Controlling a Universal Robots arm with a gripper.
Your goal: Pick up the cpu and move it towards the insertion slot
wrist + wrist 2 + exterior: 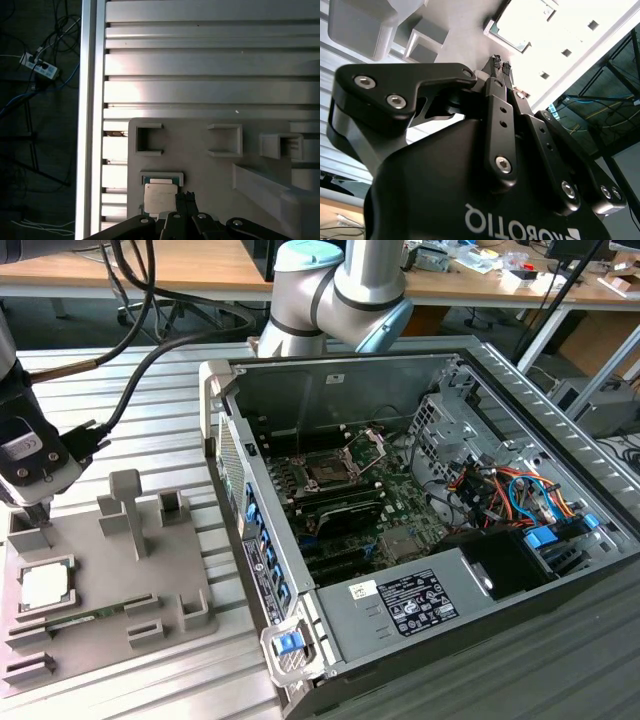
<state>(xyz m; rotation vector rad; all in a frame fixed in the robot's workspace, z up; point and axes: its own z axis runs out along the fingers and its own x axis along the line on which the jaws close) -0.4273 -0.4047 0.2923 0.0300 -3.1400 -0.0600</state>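
Step in hand: approach for pickup. The gripper (186, 199) hovers just beside the cpu (160, 196), jaws pressed together, empty. The cpu lies on its tray (90, 560), well apart from the insertion slot (328, 472). Grasping likely requires spreading the jaws astride it.

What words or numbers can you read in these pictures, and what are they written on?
White lettering on the body of the gripper: a brand mark, upside down and cut off at the picture's edge, so not quoted.
Big black label on the grey metal box inside the computer: print too small to read.
Small white sticker beside that label: too small to read.
Top of the cpu: no print can be made out.
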